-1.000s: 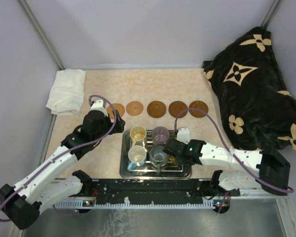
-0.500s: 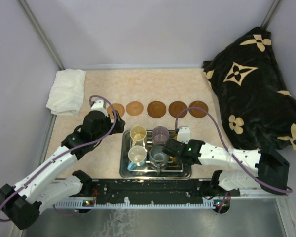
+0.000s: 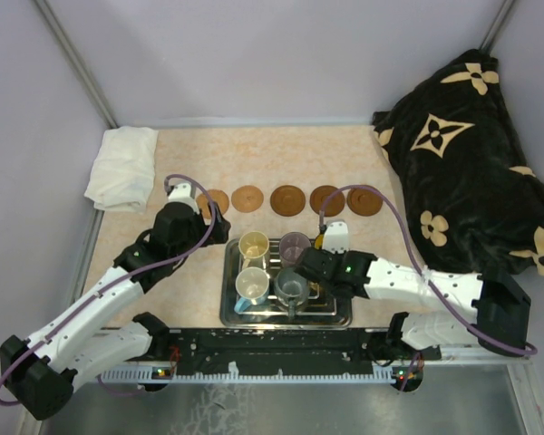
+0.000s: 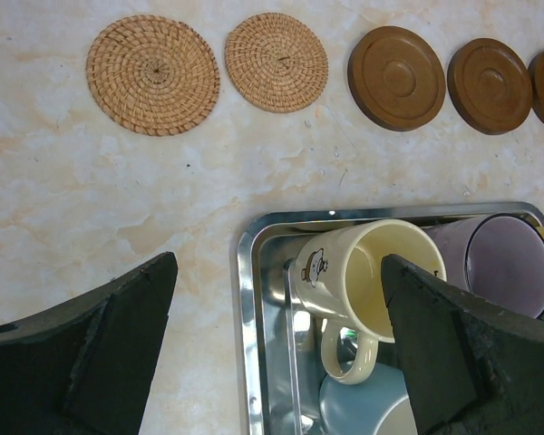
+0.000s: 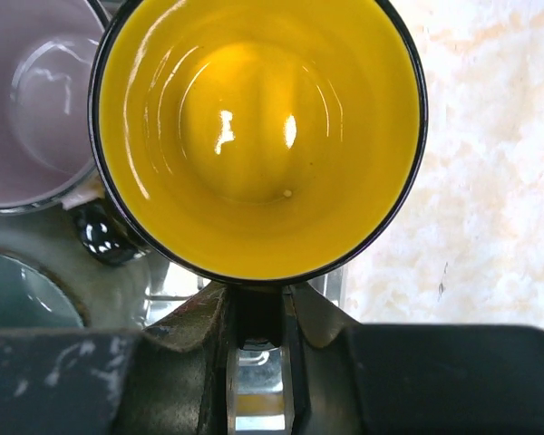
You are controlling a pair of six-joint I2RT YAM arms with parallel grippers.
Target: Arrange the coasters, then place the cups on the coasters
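The orange-yellow cup (image 5: 258, 136), at the right edge of the metal tray (image 4: 247, 308), is pinched only by its handle in the closed right gripper (image 5: 257, 317) (the left gripper (image 4: 276, 322) is held wide open), so it could be swung into the purple cup (image 5: 36, 100).

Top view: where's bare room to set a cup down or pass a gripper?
Free: tabletop beyond the coaster row, between white cloth and black blanket; all five coaster tops. Crowded: tray, packed with cups, and the narrow strip between tray and coasters.

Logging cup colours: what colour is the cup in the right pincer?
The cup is bright orange-yellow inside, dark-rimmed; best in the right wrist view.
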